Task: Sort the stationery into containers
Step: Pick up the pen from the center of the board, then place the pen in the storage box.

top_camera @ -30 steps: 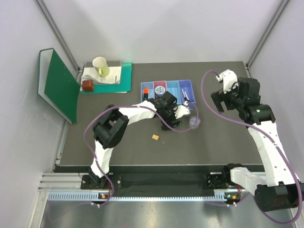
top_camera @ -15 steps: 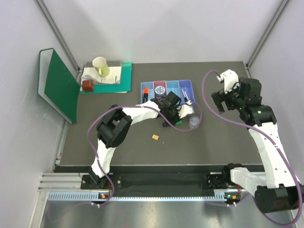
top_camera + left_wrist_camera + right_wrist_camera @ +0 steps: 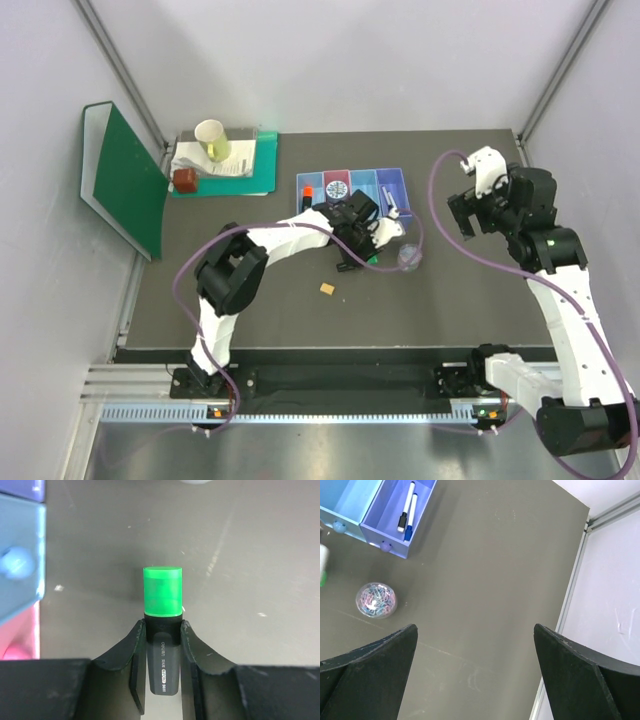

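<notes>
My left gripper (image 3: 162, 626) is shut on a black highlighter with a green cap (image 3: 162, 592), the cap sticking out past the fingertips above the dark table. In the top view this gripper (image 3: 362, 243) sits just in front of the row of four bins (image 3: 364, 185). An orange-capped highlighter (image 3: 307, 192) lies in the light blue bin, a round patterned tin (image 3: 336, 187) in the pink one, and white pens (image 3: 406, 507) in the purple one. A clear round tub (image 3: 376, 600) and a tiny tan block (image 3: 327, 288) rest on the table. My right gripper (image 3: 475, 627) hangs open over bare table at the right.
A green folder (image 3: 125, 180) leans at the far left. Beside it a light green mug and a small brown box (image 3: 184, 180) sit on papers. The table's right edge and a metal frame rail (image 3: 570, 605) run close to my right gripper.
My left gripper has shut on the green-capped highlighter and drawn back slightly left, away from the clear tub. The right arm has barely shifted.
</notes>
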Tool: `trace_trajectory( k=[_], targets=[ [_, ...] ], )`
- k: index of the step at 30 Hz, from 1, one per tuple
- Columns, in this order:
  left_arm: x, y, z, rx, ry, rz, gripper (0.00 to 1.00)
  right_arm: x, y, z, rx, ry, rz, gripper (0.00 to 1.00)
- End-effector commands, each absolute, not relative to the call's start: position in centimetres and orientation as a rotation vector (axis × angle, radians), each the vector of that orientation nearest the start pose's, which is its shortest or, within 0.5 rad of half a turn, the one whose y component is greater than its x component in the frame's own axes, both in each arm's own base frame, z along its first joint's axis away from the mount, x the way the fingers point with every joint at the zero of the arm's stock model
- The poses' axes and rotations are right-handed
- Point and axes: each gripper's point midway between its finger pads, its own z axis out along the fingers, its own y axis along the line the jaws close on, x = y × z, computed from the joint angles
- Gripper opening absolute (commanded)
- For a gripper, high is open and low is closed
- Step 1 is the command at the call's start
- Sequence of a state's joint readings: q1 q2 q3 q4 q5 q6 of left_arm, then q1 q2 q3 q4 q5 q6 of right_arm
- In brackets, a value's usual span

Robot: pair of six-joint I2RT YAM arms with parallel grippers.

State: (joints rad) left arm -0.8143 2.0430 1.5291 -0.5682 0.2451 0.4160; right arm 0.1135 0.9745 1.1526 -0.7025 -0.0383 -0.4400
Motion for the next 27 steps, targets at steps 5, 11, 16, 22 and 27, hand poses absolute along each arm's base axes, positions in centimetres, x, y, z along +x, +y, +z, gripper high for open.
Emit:
trace_trajectory(
  k=[5,11,16,22,27],
  targets=[
    [30.4,-36.1,16.6,1.338,2.038,-0.565,0.00,29.8,1.3,29.2,-0.505,1.963,-0.190,1.00],
    [34.8,-33.3,21.5,1.023,2.075,-0.611,0.00,29.7,-0.3,29.5,-0.421,1.961,-0.262,0.99],
    [41.7,-28.5,23.5,0.568,2.169,-0.680,0.00,29.7,-0.8,29.5,-0.386,1.958,-0.270,0.99],
    [48.0,-24.4,21.3,0.292,2.221,-0.628,0.00,30.1,-0.8,30.1,-0.375,1.956,-0.266,1.00],
    [49.6,-24.2,16.8,0.165,2.311,-0.679,0.00,30.4,-0.7,29.9,-0.369,1.974,-0.256,1.00]
  ],
)
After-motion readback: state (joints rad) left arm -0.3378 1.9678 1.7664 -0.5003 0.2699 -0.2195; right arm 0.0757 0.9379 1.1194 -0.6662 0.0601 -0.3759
